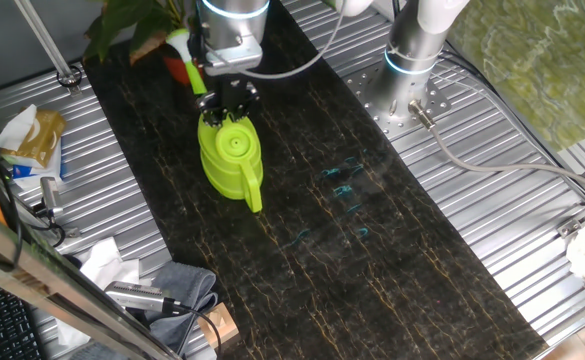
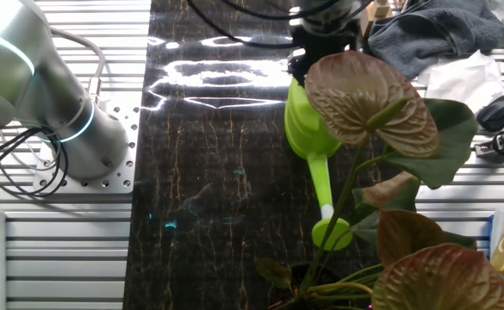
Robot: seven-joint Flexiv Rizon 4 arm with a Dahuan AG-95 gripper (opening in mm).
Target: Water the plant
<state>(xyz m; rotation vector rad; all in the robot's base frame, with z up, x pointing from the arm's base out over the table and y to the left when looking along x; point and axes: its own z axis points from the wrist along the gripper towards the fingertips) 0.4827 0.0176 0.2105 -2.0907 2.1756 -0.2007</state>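
The plant [image 2: 372, 103] has broad dark green and reddish-brown leaves and stands in an orange-red pot [image 1: 177, 68] at the far end of the dark mat. The lime-green watering can [image 1: 230, 160] is held upright above the mat next to it. Its spout [image 2: 320, 181] points at the plant, and the spout tip [image 2: 332, 232] is among the stems. My gripper [image 1: 228, 106] is right on top of the can, its black fingers closed around the can's top handle. In the other fixed view the gripper [image 2: 320, 47] is partly hidden behind a leaf.
The arm's base [image 1: 412, 60] is bolted to the ribbed metal table [image 1: 492, 230] beside the dark mat [image 1: 352, 260]. A grey cloth [image 1: 177, 290], tools and paper bags [image 1: 32, 135] lie along the other side. Blue marks [image 1: 344, 185] are on the mat.
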